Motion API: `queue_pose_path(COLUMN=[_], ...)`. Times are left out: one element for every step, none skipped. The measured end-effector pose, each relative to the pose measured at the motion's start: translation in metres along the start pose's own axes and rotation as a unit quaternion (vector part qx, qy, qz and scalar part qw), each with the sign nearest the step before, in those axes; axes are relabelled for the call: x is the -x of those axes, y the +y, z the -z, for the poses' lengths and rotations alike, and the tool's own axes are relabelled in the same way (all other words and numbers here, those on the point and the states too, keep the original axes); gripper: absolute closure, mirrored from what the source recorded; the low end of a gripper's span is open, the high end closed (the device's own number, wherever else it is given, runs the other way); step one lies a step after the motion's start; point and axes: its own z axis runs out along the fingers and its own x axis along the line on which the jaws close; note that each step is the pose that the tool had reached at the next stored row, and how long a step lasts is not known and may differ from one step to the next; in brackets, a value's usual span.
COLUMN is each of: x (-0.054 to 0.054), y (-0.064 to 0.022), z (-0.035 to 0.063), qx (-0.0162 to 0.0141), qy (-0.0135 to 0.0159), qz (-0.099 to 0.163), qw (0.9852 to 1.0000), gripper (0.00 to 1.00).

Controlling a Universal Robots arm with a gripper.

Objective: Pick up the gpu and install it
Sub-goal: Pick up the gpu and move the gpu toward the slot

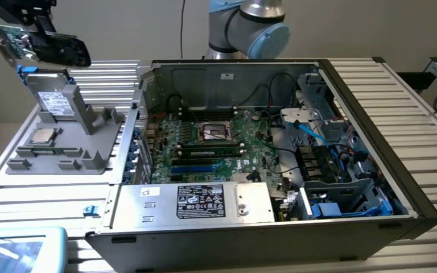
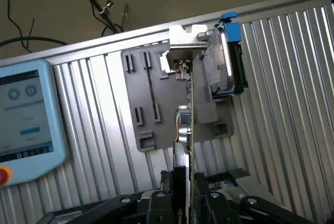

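Pincer (image 2: 188, 195) is pinching the gpu (image 1: 59, 50) by its edge, holding it aloft over the grey holder (image 1: 100, 122) on the tabletop (image 1: 416, 114), at the exterior view's far left, apart from the open case (image 1: 226, 239).

Open computer case (image 1: 203, 79), grey fixture (image 1: 97, 149) beside it — drive (image 1: 55, 99), perhaps a processor (image 1: 42, 135)

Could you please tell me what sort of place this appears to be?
Probably a robotics lab bench for computer assembly: a robot arm, an open computer case, and a grey parts fixture on a ribbed metal table.
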Motion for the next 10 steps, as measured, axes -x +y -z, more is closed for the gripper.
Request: queue_pose_path(x=[0.0,0.0,0.0,0.0,0.0,0.0,0.0,0.0,0.0,0.0], y=[0.0,0.0,0.0,0.0,0.0,0.0,0.0,0.0,0.0,0.0], z=[0.0,0.0,0.0,0.0,0.0,0.0,0.0,0.0,0.0,0.0], qx=[0.0002,0.0004,0.0005,0.0007,0.0009,0.0011,0.0012,0.0014,0.0016,0.0016], qy=[0.0002,0.0003,0.0005,0.0006,0.0008,0.001,0.0011,0.0013,0.0013,0.0013], qz=[0.009,0.018,0.027,0.036,0.045,0.054,0.062,0.068,0.069,0.07], qw=[1.0,0.9998,0.9996,0.9993,0.999,0.9985,0.998,0.9977,0.9976,0.9976], gripper=[0.73,0.73,0.73,0.73,0.73,0.73,0.73,0.73,0.73,0.73])
